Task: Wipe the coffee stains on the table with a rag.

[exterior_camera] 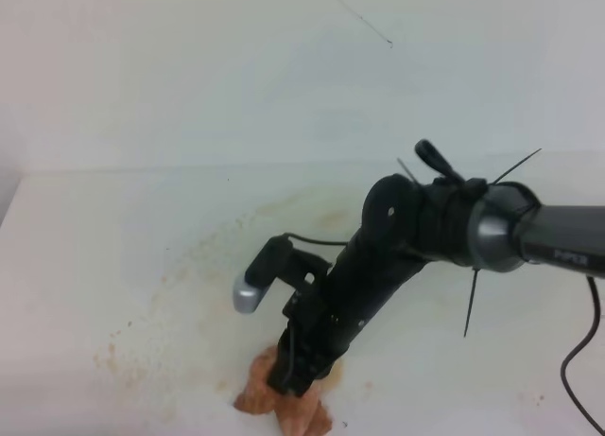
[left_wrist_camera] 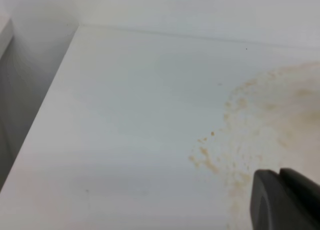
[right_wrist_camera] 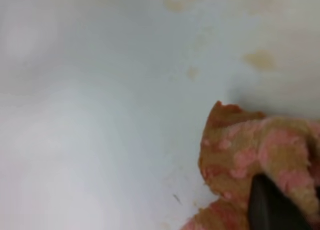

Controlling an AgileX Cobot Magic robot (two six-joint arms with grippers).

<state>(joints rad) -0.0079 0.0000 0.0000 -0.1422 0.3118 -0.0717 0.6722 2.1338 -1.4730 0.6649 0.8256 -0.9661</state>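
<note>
My right gripper point(exterior_camera: 295, 374) reaches down from the right and is shut on the rag point(exterior_camera: 257, 398), a pinkish-brown wad pressed on the white table point(exterior_camera: 85, 266) near its front edge. In the right wrist view the rag point(right_wrist_camera: 250, 150) fills the lower right, with a dark fingertip point(right_wrist_camera: 272, 207) sunk in it. The coffee stains point(exterior_camera: 222, 242) spread as faint tan smears and specks from the rag up to the table's middle. They show as speckles point(left_wrist_camera: 245, 140) in the left wrist view and as pale blotches point(right_wrist_camera: 260, 59) in the right wrist view. Only a dark finger point(left_wrist_camera: 285, 202) of my left gripper shows.
A pale wall point(exterior_camera: 189, 67) rises behind the table. The table's left edge point(left_wrist_camera: 45, 105) drops off beside a grey side surface. A black cable point(exterior_camera: 579, 360) hangs at the right, below the right arm point(exterior_camera: 529, 233).
</note>
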